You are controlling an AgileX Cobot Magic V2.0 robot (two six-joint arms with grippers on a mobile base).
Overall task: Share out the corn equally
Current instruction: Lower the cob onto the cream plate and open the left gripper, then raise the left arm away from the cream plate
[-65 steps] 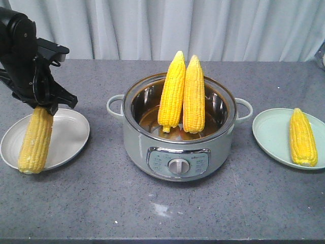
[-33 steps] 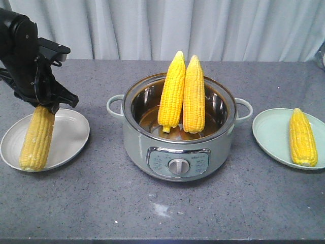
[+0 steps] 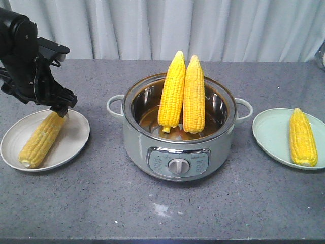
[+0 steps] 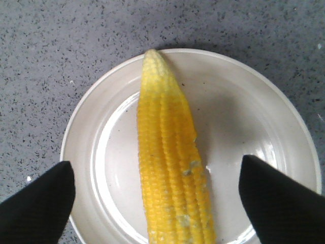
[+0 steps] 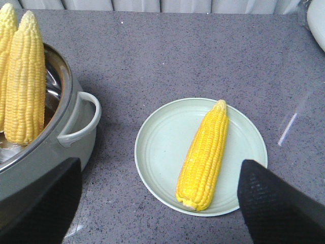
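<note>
One cob of corn lies flat on the white plate at the left, its pointed tip toward the back edge. My left gripper hangs just above the cob's narrow end, open, its fingers wide on either side and not touching it. Two cobs stand upright in the grey cooker pot. Another cob rests on the pale green plate at the right. Above that plate my right gripper is open and holds nothing.
The pot has side handles reaching toward each plate. A pale curtain closes off the back of the grey countertop. A white object sits at the far right edge.
The cob hung from my left gripper, thick end down over the white plate. It now lies flat on the plate, and the gripper has let go of it.
</note>
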